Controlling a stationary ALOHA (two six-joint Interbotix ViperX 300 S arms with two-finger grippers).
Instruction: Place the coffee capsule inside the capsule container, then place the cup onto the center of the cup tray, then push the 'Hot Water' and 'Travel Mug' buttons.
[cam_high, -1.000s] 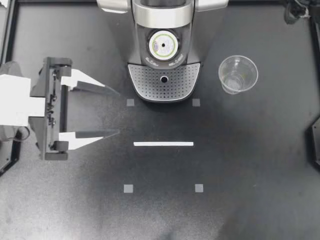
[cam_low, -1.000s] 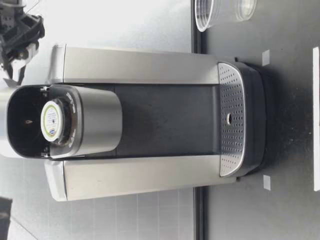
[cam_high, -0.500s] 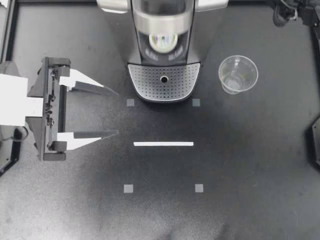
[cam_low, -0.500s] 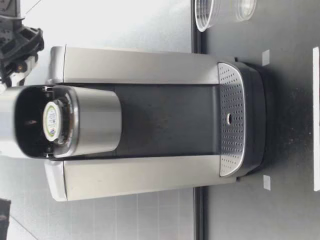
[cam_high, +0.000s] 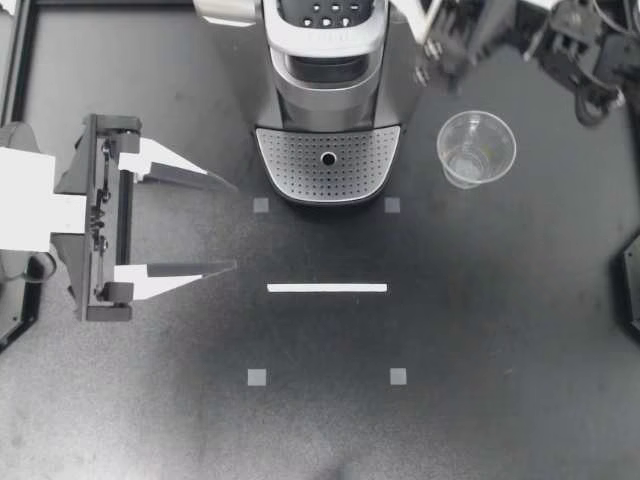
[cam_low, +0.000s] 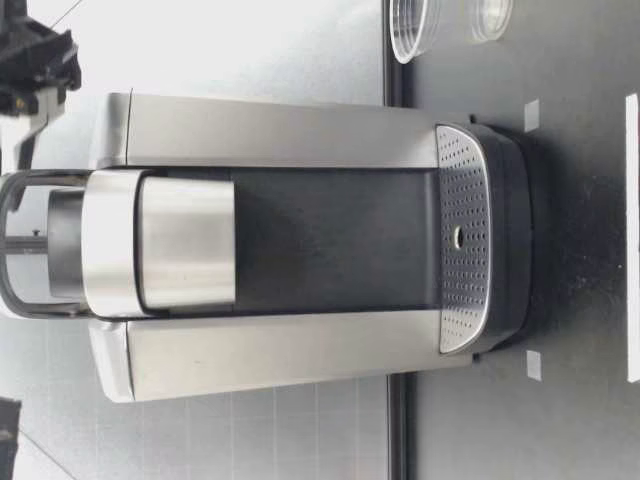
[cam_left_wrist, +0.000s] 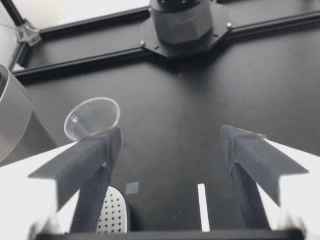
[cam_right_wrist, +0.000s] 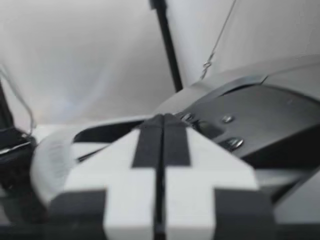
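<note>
My left gripper (cam_high: 236, 225) is spread wide and empty, well apart from the cup (cam_high: 476, 148). My right gripper (cam_high: 432, 45) has its fingers pressed together on nothing. It is beside the machine (cam_high: 330, 75), with the cup near it.

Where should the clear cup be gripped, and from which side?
Probably the cup by its side wall just under the rim, approached level from the side away from the coffee machine: it stands upright, mouth up, widest there.
</note>
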